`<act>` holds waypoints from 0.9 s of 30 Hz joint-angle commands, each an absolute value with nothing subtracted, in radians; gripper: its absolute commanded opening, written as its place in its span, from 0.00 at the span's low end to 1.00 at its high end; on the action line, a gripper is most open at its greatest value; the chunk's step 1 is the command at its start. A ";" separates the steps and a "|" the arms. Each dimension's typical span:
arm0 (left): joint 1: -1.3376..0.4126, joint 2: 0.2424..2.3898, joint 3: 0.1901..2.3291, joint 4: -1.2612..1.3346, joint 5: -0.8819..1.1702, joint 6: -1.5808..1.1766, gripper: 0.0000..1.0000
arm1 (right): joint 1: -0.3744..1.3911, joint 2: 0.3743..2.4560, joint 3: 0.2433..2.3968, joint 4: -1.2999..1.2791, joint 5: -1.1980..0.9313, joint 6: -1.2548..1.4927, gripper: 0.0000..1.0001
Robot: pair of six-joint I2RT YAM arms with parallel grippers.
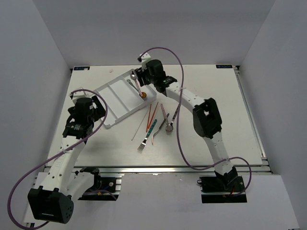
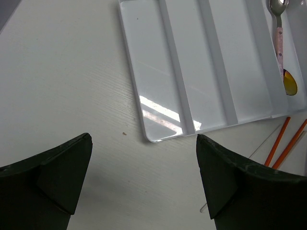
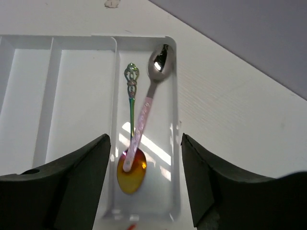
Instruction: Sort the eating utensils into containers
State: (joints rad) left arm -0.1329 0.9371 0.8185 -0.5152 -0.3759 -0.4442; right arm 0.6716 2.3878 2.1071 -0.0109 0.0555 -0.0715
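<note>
The desk (image 1: 216,105) carries one flat white tray (image 1: 115,98), set at a slant on the left half, probably so that both arms can reach its long compartments. Three of the four compartments look bare.

The right end effector (image 3: 145,139) hangs over the compartment on the tray's right-hand side, its jaws spread wide with nothing between them. I judge it is placed there because that slot is serving for spoons. The left end effector (image 2: 144,138) is also wide and empty, well above the desk at the tray's near corner, likely parked clear of the other arm.

Two spoons lie lengthwise in that slot, crossing each other. The pink-handled spoon (image 3: 146,103) has a bright silver bowl. The iridescent spoon (image 3: 130,96) has an ornate handle and a golden bowl.

The rest sit loose on the desk just right of the tray: orange chopsticks (image 1: 151,114), a pale chopstick (image 1: 140,128), a teal-handled fork (image 1: 147,134) and some silver pieces (image 1: 169,125).
</note>
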 commanded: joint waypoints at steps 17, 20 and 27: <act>-0.130 0.950 0.838 -0.503 -0.361 -0.431 0.98 | 0.666 1.629 1.245 -0.293 0.261 0.374 0.58; -0.130 0.962 0.838 -0.505 -0.353 -0.430 0.98 | 0.666 1.667 1.243 -0.322 0.323 0.409 0.55; -0.130 0.982 0.839 -0.503 -0.334 -0.426 0.98 | 0.658 1.785 1.218 -0.305 0.427 0.534 0.53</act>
State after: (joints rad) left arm -0.1329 0.9829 0.8185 -0.5148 -0.3534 -0.4370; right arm 0.6624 1.7260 1.2064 -0.3107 0.3714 0.4622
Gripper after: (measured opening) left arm 0.981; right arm 0.534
